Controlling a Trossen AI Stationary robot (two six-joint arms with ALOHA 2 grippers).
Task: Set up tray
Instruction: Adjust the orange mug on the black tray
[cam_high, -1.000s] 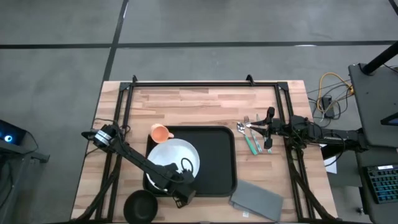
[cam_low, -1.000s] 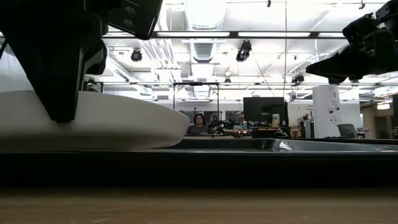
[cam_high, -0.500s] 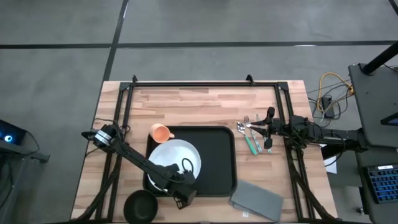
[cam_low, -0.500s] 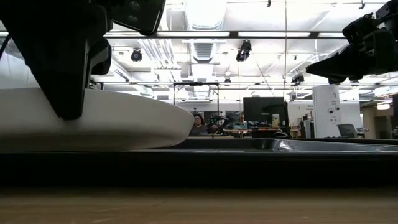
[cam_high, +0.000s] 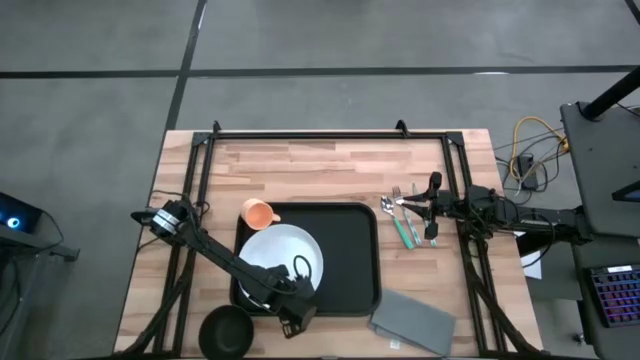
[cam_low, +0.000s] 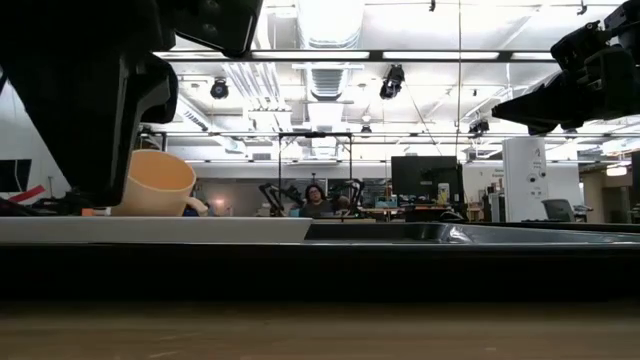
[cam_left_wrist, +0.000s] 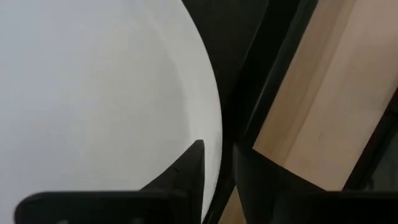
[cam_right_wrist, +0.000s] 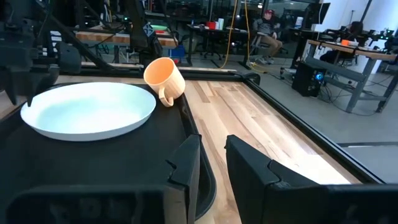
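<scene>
Now the left end effector opens at the plate flat on the tray.

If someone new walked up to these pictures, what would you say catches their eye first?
Most striking is the white plate lying on the left part of the black tray, with the left gripper at the plate's near rim. Next comes the orange cup at the tray's far left corner. The right gripper hangs beside the cutlery to the tray's right.

Black rimmed tray flat mid-table, apparently bearing white plate.
</scene>
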